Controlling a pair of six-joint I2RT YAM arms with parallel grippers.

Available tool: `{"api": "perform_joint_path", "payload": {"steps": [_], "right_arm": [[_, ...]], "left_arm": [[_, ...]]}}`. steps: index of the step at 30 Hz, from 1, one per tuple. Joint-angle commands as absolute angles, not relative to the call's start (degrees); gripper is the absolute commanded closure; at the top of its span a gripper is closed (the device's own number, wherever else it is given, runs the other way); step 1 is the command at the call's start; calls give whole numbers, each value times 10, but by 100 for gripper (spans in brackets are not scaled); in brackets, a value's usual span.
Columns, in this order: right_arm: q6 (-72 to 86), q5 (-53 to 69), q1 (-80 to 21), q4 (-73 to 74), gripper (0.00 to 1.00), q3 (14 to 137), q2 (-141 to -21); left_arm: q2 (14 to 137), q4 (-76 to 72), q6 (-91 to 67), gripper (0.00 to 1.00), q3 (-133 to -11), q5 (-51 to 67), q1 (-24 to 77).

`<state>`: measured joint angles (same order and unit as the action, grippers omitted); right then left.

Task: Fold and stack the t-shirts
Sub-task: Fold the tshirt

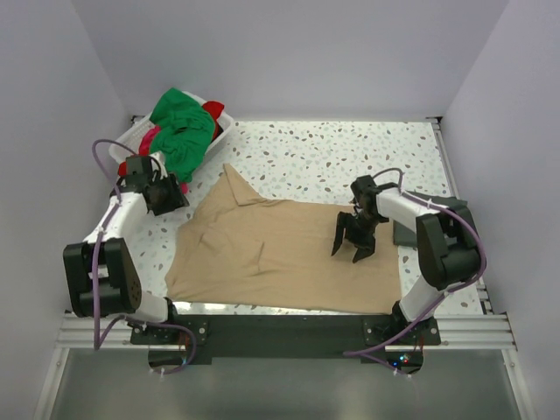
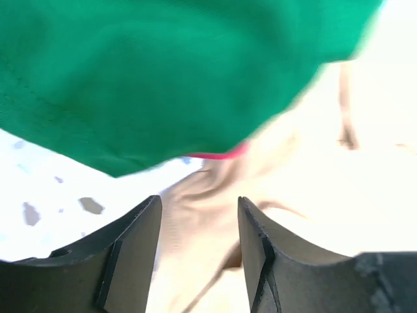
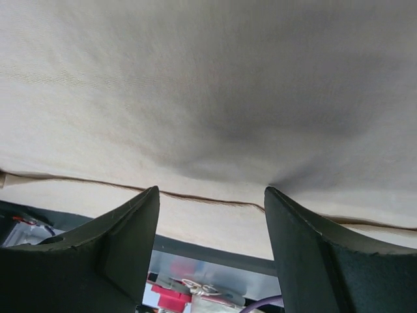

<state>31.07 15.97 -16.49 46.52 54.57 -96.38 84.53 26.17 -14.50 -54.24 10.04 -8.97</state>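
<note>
While Lying Flat, Sitting Under Two Parted Grippers

While lying spread across the near half of the table (image 1: 350, 149), reaching toward the back with one sleeve: tan t-shirt (image 1: 280, 258). Hovering low over its right side, standing wide and gripping nothing: right gripper (image 1: 348, 252). Hanging by its far left corner with jaws apart, pinching no cloth: left gripper (image 2: 199, 212). Spilling over the white basket (image 1: 223, 122) farther back: green t-shirt (image 1: 184, 131), covering red cloth (image 1: 213, 109).

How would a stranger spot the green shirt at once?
Look to the far left corner of the speckled table, where a white basket sits. The green shirt is heaped in it, spilling over its rim. It is the only green thing, beside red cloth and unlike the flat tan shirt.
</note>
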Motion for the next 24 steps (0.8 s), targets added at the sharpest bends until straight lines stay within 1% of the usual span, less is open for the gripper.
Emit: {"api": "perform_joint_path", "payload": {"steps": [1, 5, 9, 16, 22, 24], "right_arm": [[286, 126, -165, 485, 31, 595, -943], [280, 105, -166, 507, 31, 634, -933], [291, 92, -166, 507, 31, 660, -922], [310, 83, -165, 480, 31, 675, -901], [307, 70, -165, 483, 31, 700, -905], [308, 72, -165, 483, 31, 705, -911]], "left_arm": [[804, 225, -194, 44, -569, 163, -78], [824, 175, -222, 44, -589, 164, -26], [910, 140, -237, 45, -659, 150, 38], [1035, 69, -227, 50, -750, 104, 72], [1123, 56, -185, 48, -822, 8, 111], [1145, 44, -179, 48, -833, 2, 114]]}}
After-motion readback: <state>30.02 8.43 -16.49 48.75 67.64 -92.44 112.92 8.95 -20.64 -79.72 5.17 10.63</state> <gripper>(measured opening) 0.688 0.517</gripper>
